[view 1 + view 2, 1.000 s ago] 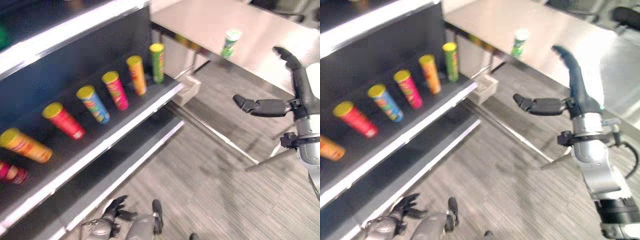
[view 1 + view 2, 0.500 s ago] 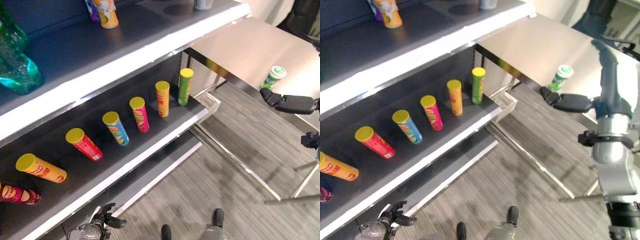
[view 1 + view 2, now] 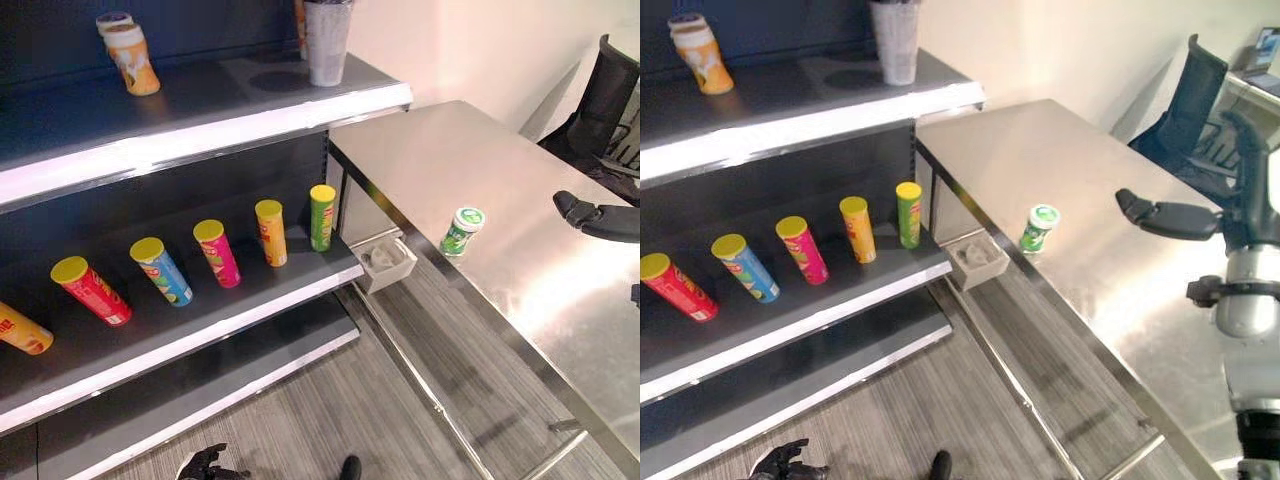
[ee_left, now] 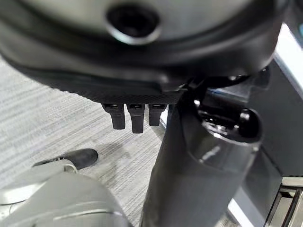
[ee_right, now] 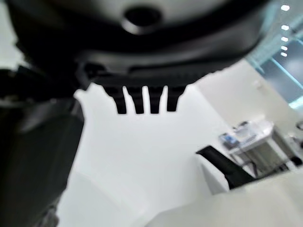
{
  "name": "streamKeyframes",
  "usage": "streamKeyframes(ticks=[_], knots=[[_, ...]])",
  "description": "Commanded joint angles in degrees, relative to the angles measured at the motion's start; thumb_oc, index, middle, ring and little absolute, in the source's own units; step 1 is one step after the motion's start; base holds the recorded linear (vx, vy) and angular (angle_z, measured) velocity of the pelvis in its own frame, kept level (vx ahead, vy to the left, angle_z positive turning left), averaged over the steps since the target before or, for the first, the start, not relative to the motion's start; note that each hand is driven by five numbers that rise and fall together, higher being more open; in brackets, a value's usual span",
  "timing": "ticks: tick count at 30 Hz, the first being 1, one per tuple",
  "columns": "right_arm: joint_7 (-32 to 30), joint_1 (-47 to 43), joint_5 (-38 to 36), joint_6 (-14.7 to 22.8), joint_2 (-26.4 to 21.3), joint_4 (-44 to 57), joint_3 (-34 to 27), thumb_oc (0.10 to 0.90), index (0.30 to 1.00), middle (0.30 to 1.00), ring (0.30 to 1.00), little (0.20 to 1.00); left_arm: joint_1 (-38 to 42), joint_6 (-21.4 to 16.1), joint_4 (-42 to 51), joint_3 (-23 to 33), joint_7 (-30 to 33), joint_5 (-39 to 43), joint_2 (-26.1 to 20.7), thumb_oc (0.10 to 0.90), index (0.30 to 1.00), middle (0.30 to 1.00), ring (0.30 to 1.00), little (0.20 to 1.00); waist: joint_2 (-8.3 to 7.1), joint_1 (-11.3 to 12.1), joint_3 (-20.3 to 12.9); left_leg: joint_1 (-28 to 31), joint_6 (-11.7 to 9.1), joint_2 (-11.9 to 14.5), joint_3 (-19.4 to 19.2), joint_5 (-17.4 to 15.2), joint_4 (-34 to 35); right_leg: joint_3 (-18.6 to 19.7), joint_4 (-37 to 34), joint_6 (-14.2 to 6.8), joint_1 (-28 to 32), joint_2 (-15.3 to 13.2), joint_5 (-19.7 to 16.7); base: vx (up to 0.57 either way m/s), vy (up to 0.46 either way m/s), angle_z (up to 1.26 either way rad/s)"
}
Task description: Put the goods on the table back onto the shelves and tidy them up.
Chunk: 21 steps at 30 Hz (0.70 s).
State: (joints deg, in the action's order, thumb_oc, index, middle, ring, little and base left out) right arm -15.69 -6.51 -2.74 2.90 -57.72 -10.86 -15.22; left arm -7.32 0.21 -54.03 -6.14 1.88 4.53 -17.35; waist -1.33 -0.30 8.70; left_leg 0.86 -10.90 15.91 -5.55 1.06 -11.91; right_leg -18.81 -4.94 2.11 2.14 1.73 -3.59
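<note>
A small green can (image 3: 461, 231) with a white lid stands upright near the front edge of the steel table (image 3: 470, 160). My right hand (image 3: 1165, 215) hovers open above the table, to the right of the green can (image 3: 1039, 227) and well apart from it, thumb pointing toward it. In the right wrist view its fingers (image 5: 142, 104) are straight and hold nothing. My left hand (image 3: 205, 465) hangs low over the floor by the bottom shelf, relaxed and empty. The middle shelf (image 3: 250, 310) carries a row of several tall tube cans, from red (image 3: 88, 290) to green (image 3: 322, 216).
The top shelf (image 3: 220, 120) bears an orange tub (image 3: 130, 58) and a grey cup (image 3: 327, 40). A small white box (image 3: 384, 262) sits between the shelf end and the table. A black office chair (image 3: 600, 110) stands behind the table's far right.
The camera has swung up and right, so the table and green can now sit near the middle. My right hand stays raised beside the can; my left hand stays low.
</note>
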Motion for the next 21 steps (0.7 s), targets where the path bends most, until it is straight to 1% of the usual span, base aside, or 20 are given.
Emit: streamKeyframes(ticks=[1, 2, 3, 4, 5, 6, 7, 8, 12, 14, 18, 21], knots=[[0.84, -3.14, -5.94, 3.98, -4.20, 2.97, -3.50, 0.800, 0.900, 0.900, 0.900, 0.900, 2.18, -0.78, 2.49, -2.55, -0.65, -0.32, -3.79, 0.800, 0.900, 0.900, 0.900, 0.900, -2.40, -0.01, -0.46, -1.64, 0.98, 4.77, -7.28, 1.15, 0.98, -0.90, 0.63, -9.92, 4.34, -9.22, 5.65, -0.03, -0.070, 0.45], [1.42, -3.03, -6.80, 3.90, -4.12, 2.49, -3.29, 0.800, 0.900, 0.900, 0.900, 0.900, 2.40, -0.63, 2.67, -2.69, -0.90, -0.59, -3.82, 0.800, 0.900, 0.900, 0.900, 0.900, -2.63, 0.33, 0.13, -2.97, 1.74, 3.55, -8.94, 0.71, 0.41, -1.46, 0.54, -9.77, 4.22, -9.53, 5.00, -0.03, -0.011, 0.44], [1.81, -3.21, -7.36, 3.95, -3.91, 2.31, -3.12, 0.800, 0.900, 0.900, 0.900, 0.900, 2.55, -0.71, 2.66, -2.86, -1.10, -0.69, -3.79, 0.800, 0.900, 0.900, 0.900, 0.900, -2.68, 0.56, 0.29, -3.95, 1.95, 1.85, -8.79, 0.07, 0.97, -1.36, 0.48, -9.96, 4.02, -9.79, 4.72, -0.07, 0.063, 0.26], [1.30, -3.29, -7.82, 4.35, -4.30, 1.97, -2.96, 0.800, 0.900, 0.900, 0.900, 0.900, 2.31, -0.48, 2.42, -3.15, -0.69, -1.06, -3.78, 0.800, 0.900, 0.900, 0.900, 0.900, -2.08, 0.69, 0.14, -3.70, 2.33, -0.68, -7.73, -0.87, 3.47, -1.08, 1.09, -10.24, 3.37, -9.63, 4.79, 0.01, 0.096, 0.08], [2.43, -3.08, -7.77, 4.13, -4.31, 2.09, -3.28, 0.800, 0.900, 0.900, 0.900, 0.900, 2.44, -0.91, 2.31, -3.67, -1.18, -1.35, -3.49, 0.800, 0.900, 0.900, 0.900, 0.900, -1.82, 0.64, 0.18, -3.34, 2.40, -2.24, -6.21, -1.13, 5.39, -0.72, 1.66, -10.28, 3.24, -10.00, 4.50, 0.02, 0.087, -0.09], [2.45, -2.94, -7.78, 4.11, -4.30, 2.16, -3.42, 0.800, 0.900, 0.900, 0.900, 0.900, 2.47, -0.93, 2.28, -3.73, -1.18, -1.36, -3.48, 0.800, 0.900, 0.900, 0.900, 0.900, -1.84, 0.59, 0.19, -3.29, 2.44, -2.34, -6.13, -1.03, 5.55, -0.83, 1.68, -10.31, 3.29, -10.07, 4.53, 0.09, 0.195, -0.09], [3.26, -4.85, -8.67, 4.05, -2.71, 1.13, -1.47, 0.800, 0.900, 0.900, 0.900, 0.900, 3.00, -1.22, 1.00, -4.45, -1.69, -1.91, -3.49, 0.800, 0.900, 0.900, 0.900, 0.900, -1.47, 0.19, -1.32, -1.77, 2.97, -4.79, -6.25, -1.11, 9.44, -0.56, 2.52, -11.09, 2.27, -11.77, 3.50, 0.08, 0.166, -0.13], [3.24, -4.97, -8.65, 4.05, -2.70, 1.09, -1.34, 0.800, 0.900, 0.900, 0.900, 0.900, 3.00, -1.26, 0.95, -4.40, -1.68, -1.92, -3.48, 0.800, 0.900, 0.900, 0.900, 0.900, -1.53, 0.21, -1.34, -1.68, 3.01, -4.87, -6.37, -1.08, 9.56, -0.47, 2.55, -11.14, 2.23, -11.84, 3.50, 0.11, 0.208, -0.09], [3.82, -6.73, -8.30, 3.58, -1.14, 0.74, 0.98, 0.800, 0.900, 0.900, 0.900, 0.900, 2.45, -1.26, -0.31, -3.44, -1.44, -2.02, -3.88, 0.800, 0.900, 0.900, 0.900, 0.900, -1.37, 0.47, -2.18, 0.74, 3.74, -6.39, -7.74, -0.91, 12.78, 0.93, 3.40, -12.16, 1.55, -13.80, 2.59, 0.07, 0.114, -0.25], [5.47, -6.52, -7.08, 3.13, 0.63, 0.98, 3.49, 0.800, 0.900, 0.900, 0.900, 0.900, 1.72, -1.39, -1.33, -2.02, -0.99, -1.92, -3.82, 0.800, 0.900, 0.900, 0.900, 0.900, -1.38, 1.04, -2.70, 2.66, 4.16, -7.04, -8.54, -0.58, 14.93, 1.44, 3.56, -12.98, 1.49, -15.10, 1.91, 0.13, 0.119, -0.34], [7.29, -5.43, -5.18, 3.23, 1.70, 1.82, 5.61, 0.800, 0.900, 0.900, 0.900, 0.900, 0.41, -1.58, -1.23, -2.25, -1.48, -2.95, -3.32, 0.800, 0.900, 0.900, 0.900, 0.900, -1.16, 1.61, -2.74, 3.37, 4.22, -7.10, -8.56, -0.27, 16.04, 0.87, 2.84, -13.41, 1.66, -15.58, 1.40, 0.07, 0.022, 0.10], [6.30, -5.66, -1.96, 2.72, 1.95, 0.73, 6.23, 0.800, 0.900, 0.900, 0.900, 0.900, -0.47, -1.56, -1.48, -2.35, -1.75, -3.36, -2.97, 0.800, 0.900, 0.900, 0.900, 0.900, -0.92, 1.98, -2.65, 2.98, 4.09, -6.92, -8.34, 0.09, 16.20, 0.17, 2.29, -13.56, 1.72, -15.56, 1.20, 0.04, -0.013, 0.07]])
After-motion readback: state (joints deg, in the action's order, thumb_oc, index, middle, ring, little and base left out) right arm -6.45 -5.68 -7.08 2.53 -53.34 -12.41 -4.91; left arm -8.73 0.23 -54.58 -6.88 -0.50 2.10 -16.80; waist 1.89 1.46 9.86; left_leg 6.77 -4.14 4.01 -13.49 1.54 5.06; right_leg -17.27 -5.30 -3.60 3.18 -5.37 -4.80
